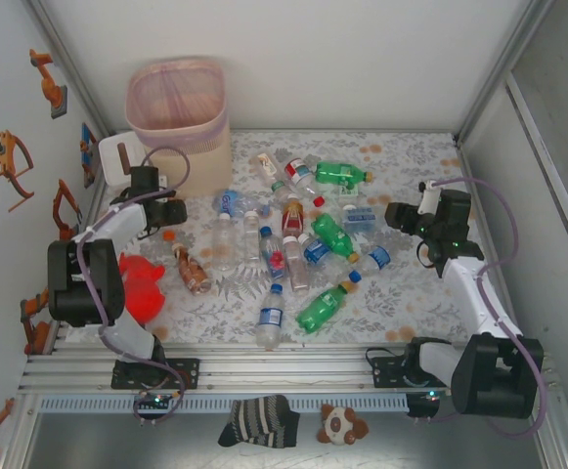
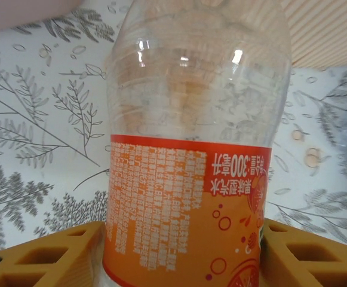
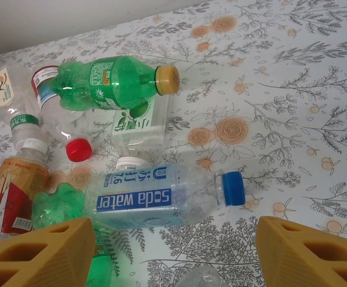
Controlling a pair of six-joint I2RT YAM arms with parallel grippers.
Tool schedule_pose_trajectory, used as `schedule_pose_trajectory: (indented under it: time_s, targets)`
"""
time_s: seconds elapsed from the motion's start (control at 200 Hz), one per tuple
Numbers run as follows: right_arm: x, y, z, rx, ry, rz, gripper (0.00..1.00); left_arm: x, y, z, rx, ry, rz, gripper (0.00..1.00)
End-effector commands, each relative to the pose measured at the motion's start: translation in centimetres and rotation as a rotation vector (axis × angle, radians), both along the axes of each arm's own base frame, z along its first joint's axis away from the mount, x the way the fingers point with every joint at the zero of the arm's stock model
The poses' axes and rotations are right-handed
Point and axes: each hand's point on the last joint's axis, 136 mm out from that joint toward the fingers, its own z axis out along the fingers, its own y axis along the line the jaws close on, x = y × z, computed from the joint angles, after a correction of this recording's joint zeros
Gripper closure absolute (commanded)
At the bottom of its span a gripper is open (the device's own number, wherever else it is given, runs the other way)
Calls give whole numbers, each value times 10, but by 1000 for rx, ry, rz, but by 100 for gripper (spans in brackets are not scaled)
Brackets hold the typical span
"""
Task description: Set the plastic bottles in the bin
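Between the left gripper's (image 2: pixel 183 240) pinching fingers (image 2: pixel 48 256), an orange-label bottle (image 2: pixel 191 119) points base-away — right gripper (image 3: pixel 173 232) gapes.

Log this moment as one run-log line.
left gripper: closed on orange-label bottle | right gripper: open over soda water bottle | bin: upright beside left gripper

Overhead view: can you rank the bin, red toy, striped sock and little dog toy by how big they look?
1. bin, clearly largest.
2. striped sock and red toy look alike; the toy is partly hidden, so no ranking.
3. dog toy, smallest.
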Motion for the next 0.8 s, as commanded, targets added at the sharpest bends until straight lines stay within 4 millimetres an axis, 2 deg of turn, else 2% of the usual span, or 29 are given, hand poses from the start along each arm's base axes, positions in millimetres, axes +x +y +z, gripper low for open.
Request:
schedule_pose_trajectory:
  time_s: [0.0, 0.13, 0.255, 0.526, 0.796]
  targets:
    - [0, 6, 18, 3, -37, 31, 30, -13, -6, 23, -23, -35, -11, 53]
    - [1, 7, 23, 5, -45, 37, 30, -23, -5, 48, -26, -84, -5, 54]
    - [2, 9, 26, 11, -50, 43, 30, -29, -4, 81, -31, -152, -5, 55]
    - [5, 12, 41, 26, -76, 56, 30, -33, -6, 168, -44, -330, -21, 57]
    - [7, 16, 59, 40, -96, 78, 30, -21, -15, 254, -89, -505, -57, 58]
